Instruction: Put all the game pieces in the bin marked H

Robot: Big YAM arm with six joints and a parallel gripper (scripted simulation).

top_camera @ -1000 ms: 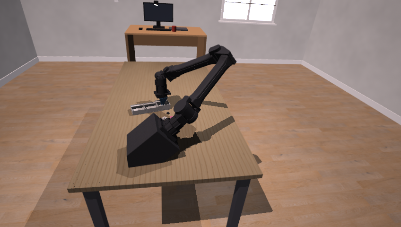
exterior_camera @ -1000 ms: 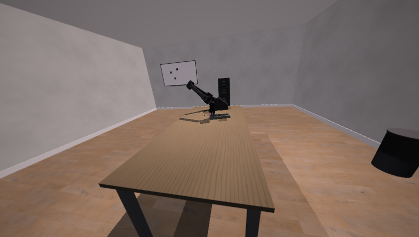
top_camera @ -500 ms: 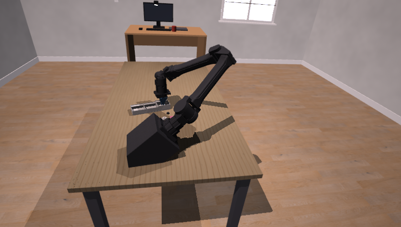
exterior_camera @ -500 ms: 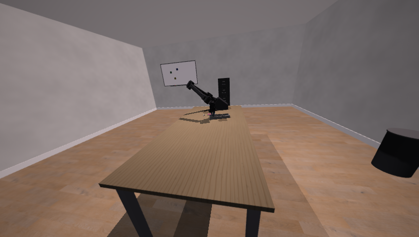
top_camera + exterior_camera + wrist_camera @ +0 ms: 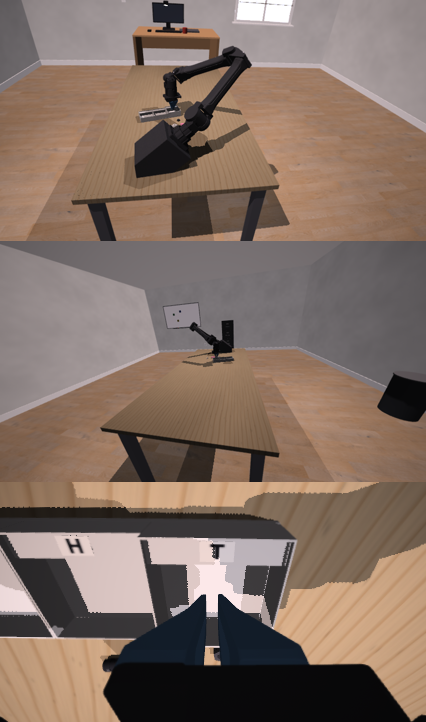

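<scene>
My gripper points down over the bin marked T, its fingers nearly together with nothing seen between them. I cannot tell whether the tips reach below the rim. The bin marked H adjoins T on the left in the wrist view; no piece shows in its visible part. On the table by the arm's base lie a small white thing, a dark one and a pink one, partly hidden by the arm. The fingers hide part of T's inside.
A third bin adjoins H on the other side in the same row. The arm's dark base stands near the bins. A black round-ended thing shows beside the gripper body; I cannot tell what it is.
</scene>
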